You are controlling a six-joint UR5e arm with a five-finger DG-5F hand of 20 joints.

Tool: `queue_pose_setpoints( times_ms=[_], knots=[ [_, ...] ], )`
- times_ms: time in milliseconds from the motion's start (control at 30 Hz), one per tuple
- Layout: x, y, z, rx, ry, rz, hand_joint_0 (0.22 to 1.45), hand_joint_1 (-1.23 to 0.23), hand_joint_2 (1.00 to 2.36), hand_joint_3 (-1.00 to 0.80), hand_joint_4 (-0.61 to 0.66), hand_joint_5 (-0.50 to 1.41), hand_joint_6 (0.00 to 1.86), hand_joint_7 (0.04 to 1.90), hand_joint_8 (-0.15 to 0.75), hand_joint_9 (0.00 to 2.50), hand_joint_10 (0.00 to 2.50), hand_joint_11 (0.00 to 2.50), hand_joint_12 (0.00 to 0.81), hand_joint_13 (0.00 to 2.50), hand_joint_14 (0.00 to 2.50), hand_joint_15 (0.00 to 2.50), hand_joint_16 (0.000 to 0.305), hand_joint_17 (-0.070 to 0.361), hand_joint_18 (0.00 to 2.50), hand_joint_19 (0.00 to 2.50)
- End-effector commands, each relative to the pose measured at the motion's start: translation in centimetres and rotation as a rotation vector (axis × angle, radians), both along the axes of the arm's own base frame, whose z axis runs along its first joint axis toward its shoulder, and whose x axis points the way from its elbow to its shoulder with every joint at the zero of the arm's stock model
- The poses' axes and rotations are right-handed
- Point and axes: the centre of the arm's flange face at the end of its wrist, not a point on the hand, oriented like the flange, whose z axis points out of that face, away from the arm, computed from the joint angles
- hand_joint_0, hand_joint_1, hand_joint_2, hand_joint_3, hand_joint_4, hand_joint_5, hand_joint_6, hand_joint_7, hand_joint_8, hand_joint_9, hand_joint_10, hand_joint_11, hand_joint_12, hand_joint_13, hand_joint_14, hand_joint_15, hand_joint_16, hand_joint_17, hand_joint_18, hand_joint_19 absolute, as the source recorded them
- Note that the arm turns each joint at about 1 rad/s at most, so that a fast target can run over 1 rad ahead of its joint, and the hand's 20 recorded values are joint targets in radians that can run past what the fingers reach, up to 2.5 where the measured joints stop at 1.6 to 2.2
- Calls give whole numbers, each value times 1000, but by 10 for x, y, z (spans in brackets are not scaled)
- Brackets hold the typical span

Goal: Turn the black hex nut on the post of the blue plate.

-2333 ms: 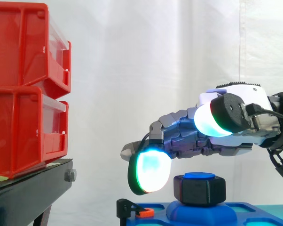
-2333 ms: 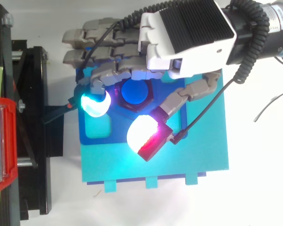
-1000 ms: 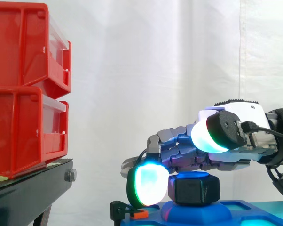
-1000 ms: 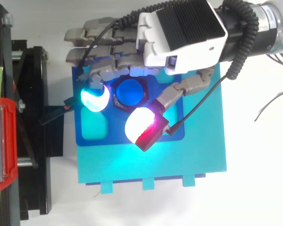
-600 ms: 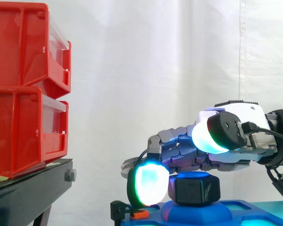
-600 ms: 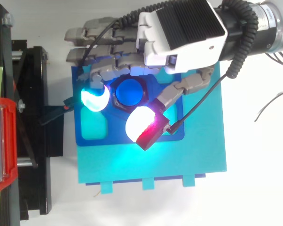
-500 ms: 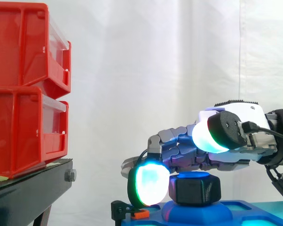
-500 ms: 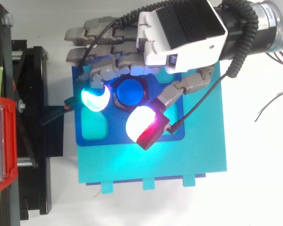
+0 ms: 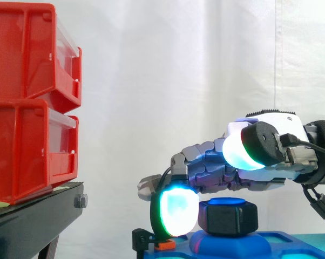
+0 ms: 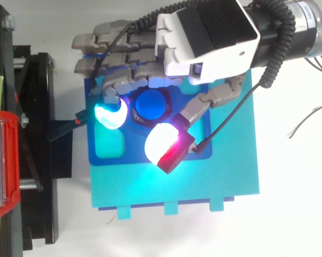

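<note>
1. The black hex nut (image 9: 228, 217), a chunky matte block with six flat faces and softened edges, sits on the round blue post (image 10: 151, 105). The post's smooth, flat cap shows just above the nut.
2. The post rises from a domed boss on the dark blue plastic plate (image 10: 150, 155), low at the right of the scene. The plate is a smooth square with shallow rounded-rectangle recesses.
3. The plate lies on a larger flat turquoise board (image 10: 228, 176), which has small square tabs along its near edge.
4. The robot hand (image 10: 204, 35), with a white shell, a ribbed black back and segmented grey fingers, reaches in from the right and hovers over the nut, palm down.
5. The hand is loosely spread and grips nothing: its fingers are only gently bent and the nut stands free beneath the palm.
6. One thick oval fingertip (image 9: 178, 212), glowing cyan-green, hangs just beside the nut's left face. Whether it touches the nut cannot be told.
7. The thumb's rounded pad (image 9: 241, 145), glowing white to cyan with a black backing, sits on the near side and clearly higher than the nut, apart from it.
8. A small black clip with an orange piece (image 9: 151, 242) stands at the plate's left edge.
9. Two glossy red plastic bins (image 9: 27, 102) with clear fronts are stacked at the far left on a black metal stand (image 9: 33, 218).
10. A softly folded white curtain (image 9: 151, 81) hangs behind.
</note>
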Motion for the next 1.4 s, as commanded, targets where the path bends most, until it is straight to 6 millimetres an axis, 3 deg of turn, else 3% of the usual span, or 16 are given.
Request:
queue_pose_setpoints(
  times_ms=[0,433,1367],
  knots=[
    [3,0,7,-2,-4,7,507,-174,1000,-500,303,-177,504,1041,261,239,0,0,354,6,0,0,48,109,0,164],
    [6,0,16,-3,-14,7,508,-197,1000,-500,300,-175,504,1026,262,261,0,0,353,31,0,0,49,110,0,142],
    [-3,-25,14,-18,-16,40,508,-204,1000,-500,310,-171,504,1039,264,265,0,0,352,35,0,0,49,110,0,136]
  ],
)
